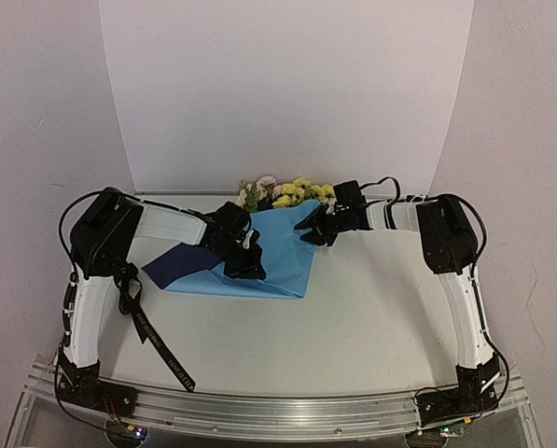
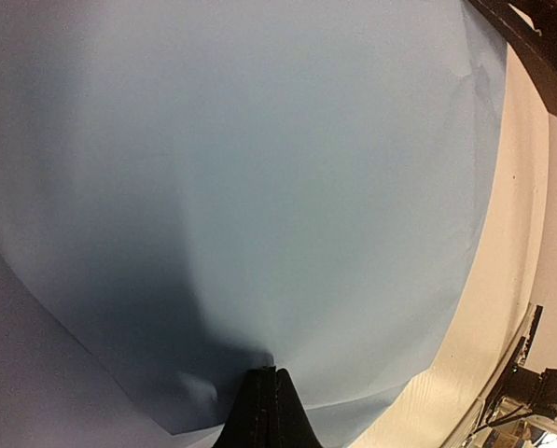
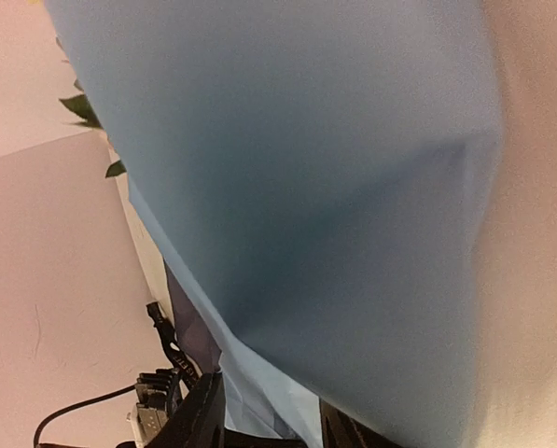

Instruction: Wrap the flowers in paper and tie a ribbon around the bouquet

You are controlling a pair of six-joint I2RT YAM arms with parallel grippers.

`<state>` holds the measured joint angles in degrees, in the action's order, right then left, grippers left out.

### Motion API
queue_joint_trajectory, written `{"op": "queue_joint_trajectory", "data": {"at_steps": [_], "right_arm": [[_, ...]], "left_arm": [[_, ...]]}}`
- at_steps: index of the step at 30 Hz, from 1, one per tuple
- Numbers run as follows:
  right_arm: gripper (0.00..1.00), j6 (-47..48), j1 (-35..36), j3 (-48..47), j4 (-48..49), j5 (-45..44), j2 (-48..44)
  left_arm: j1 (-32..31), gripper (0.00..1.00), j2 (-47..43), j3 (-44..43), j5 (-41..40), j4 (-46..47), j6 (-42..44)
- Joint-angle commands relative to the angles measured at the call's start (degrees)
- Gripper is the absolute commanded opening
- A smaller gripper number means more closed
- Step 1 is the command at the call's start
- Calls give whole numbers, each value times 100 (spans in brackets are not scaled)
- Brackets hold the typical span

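The light blue paper (image 1: pixel 280 254) lies across the table's middle, and a dark navy corner (image 1: pixel 177 264) is folded over at its left. Yellow and pink flowers (image 1: pixel 285 193) stick out past its far edge; the stems are hidden under the sheet. My left gripper (image 1: pixel 244 267) rests on the paper's left half, its jaws shut with a small pucker of paper (image 2: pixel 259 187) pinched at the tip (image 2: pixel 274 373). At the upper right edge my right gripper (image 1: pixel 316 232) stands open, with the paper's edge (image 3: pixel 306 187) lying in the gap (image 3: pixel 271 425). The black ribbon (image 1: pixel 157 347) trails from the left arm toward the front edge.
A white backdrop curves up behind the flowers. Along the near edge runs an aluminium rail (image 1: pixel 278 411) that carries both arm bases. Green leaves (image 3: pixel 80 107) poke out beside the paper in the right wrist view. Bare table (image 2: pixel 474 336) shows to the paper's right.
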<state>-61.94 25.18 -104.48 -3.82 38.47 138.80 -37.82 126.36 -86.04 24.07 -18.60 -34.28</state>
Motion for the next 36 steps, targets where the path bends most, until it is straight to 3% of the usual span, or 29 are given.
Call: {"op": "queue_joint_trajectory", "data": {"at_steps": [1, 19, 36], "right_arm": [[37, -164, -213, 208, 324, 16, -122], [36, -475, -424, -139, -2, -270, 115], [29, -59, -156, 256, -1391, -1716, -420]], "left_arm": [[42, 0, 442, 64, -413, -565, 115], [55, 0, 475, 23, -356, -632, 118], [56, 0, 305, 89, -351, -730, 177]]}}
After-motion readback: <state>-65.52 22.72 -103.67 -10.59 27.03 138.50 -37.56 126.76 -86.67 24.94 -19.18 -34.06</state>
